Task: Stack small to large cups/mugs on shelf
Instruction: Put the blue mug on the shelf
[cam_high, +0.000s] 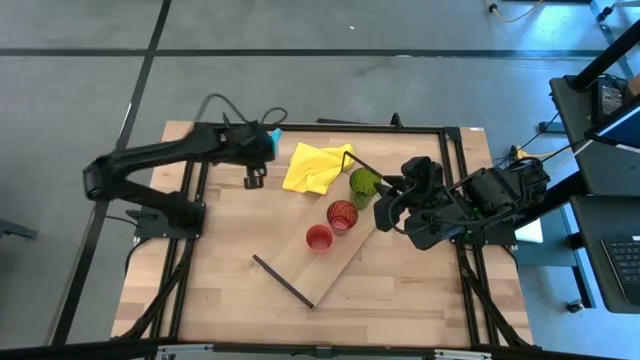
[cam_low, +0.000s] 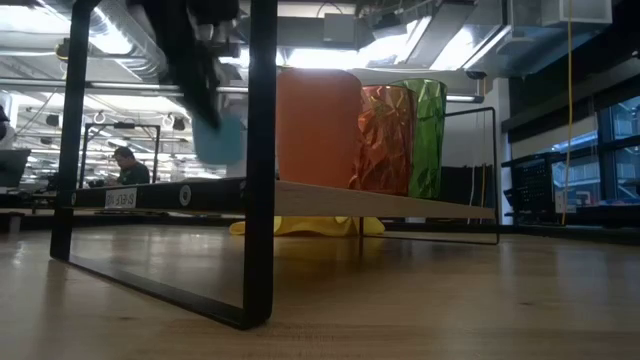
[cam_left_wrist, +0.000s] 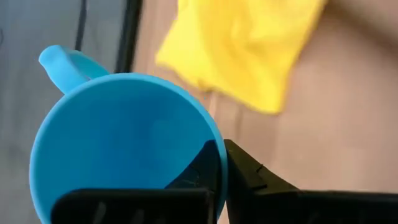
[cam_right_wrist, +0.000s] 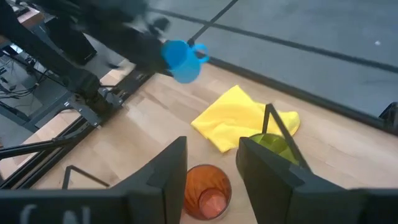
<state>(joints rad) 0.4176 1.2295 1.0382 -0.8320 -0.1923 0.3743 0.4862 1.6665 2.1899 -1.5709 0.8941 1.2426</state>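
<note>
Left gripper (cam_high: 256, 176) is carrying the blue mug (cam_high: 270, 136), clenched on its rim, upper left of centre above the tabletop (cam_high: 230, 280); next it likely needs placing on the shelf (cam_high: 325, 262) beside the three cups; right gripper (cam_right_wrist: 211, 163) is hovering open.

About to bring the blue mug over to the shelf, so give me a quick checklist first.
1. Left pincer shut on the blue mug rim: ok.
2. Mug lifted off the table: ok.
3. Red cup, dark red glass and green tumbler upright on the shelf: ok.
4. Free shelf space beside the red cup: ok.
5. Right pincer open, hanging close over the glass and tumbler: not ok.
6. Yellow cloth off the shelf: ok.
</note>
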